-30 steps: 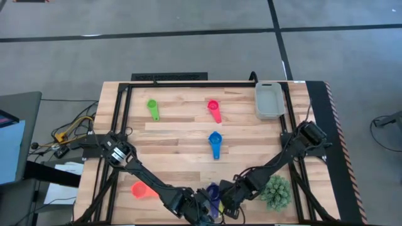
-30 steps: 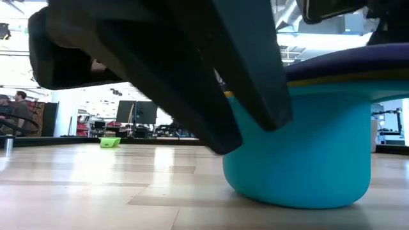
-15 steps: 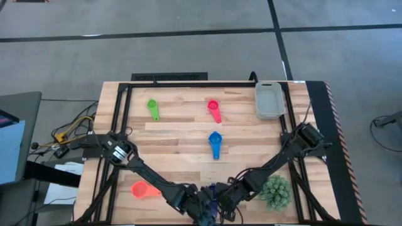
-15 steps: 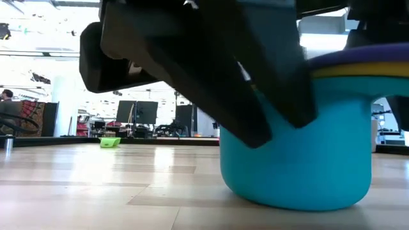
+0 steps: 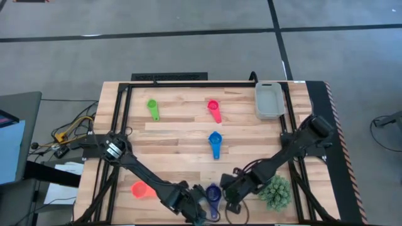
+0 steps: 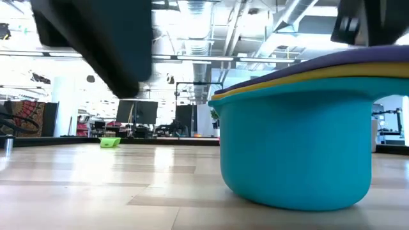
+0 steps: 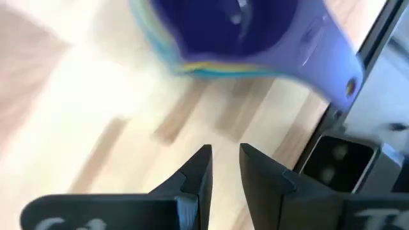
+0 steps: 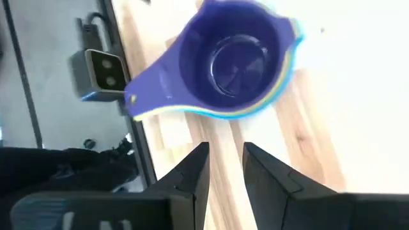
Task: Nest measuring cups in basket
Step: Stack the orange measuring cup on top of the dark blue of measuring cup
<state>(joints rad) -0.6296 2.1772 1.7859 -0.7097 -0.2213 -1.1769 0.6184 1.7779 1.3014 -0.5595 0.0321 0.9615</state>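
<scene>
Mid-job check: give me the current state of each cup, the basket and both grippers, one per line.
Nested stack: navy in yellow in light blue, upright on table, free of both grippers.
Orange cup: loose.
Green cup: loose.
Pink-red cup: loose.
Blue cup: loose.
Basket: empty.
Left gripper: narrow gap, empty.
Right gripper: narrow gap, empty.

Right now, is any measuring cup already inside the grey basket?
No, the high view shows the basket holding nothing, while the cups lie on the wooden table.
</scene>
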